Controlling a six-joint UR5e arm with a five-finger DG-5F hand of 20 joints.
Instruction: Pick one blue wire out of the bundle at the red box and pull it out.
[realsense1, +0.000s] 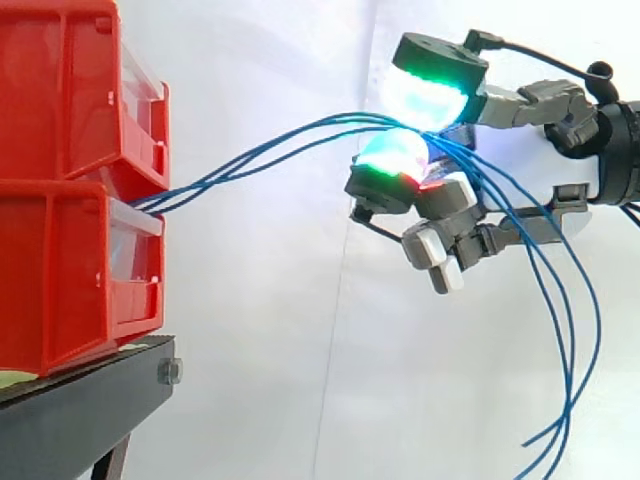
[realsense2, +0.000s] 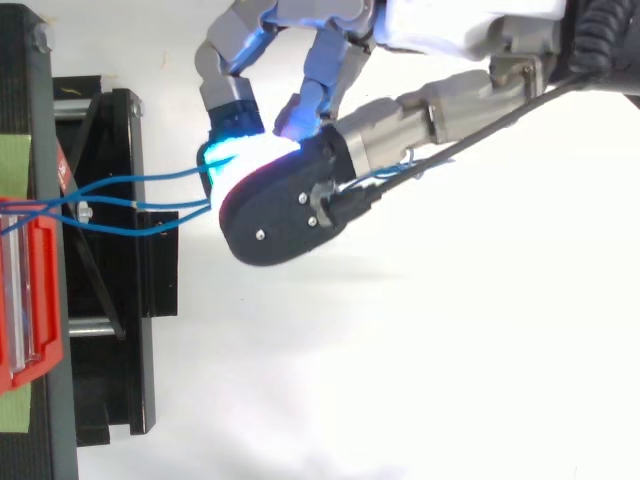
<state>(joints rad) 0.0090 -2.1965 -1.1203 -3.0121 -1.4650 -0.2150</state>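
Hand (realsense1: 530, 105) pinching blue wires (realsense1: 260, 150) between two glowing pads (realsense1: 425, 100) for pulling grip; one or several caught, cannot tell. Wires run from gap between stacked red bins (realsense1: 60, 290) toward 2 o'clock, slack, bowed upward. Free ends hang toward 6 o'clock. Judgement: extraction incomplete.

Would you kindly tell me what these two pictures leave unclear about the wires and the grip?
Side view: how many blue wires the hand pinches; its glowing pads cover the contact.
Top view: that contact lies hidden under a dark fingertip.
Side view: where the wires start, hidden inside the red box.
Side view: the hanging wire ends, cut off by the bottom edge.
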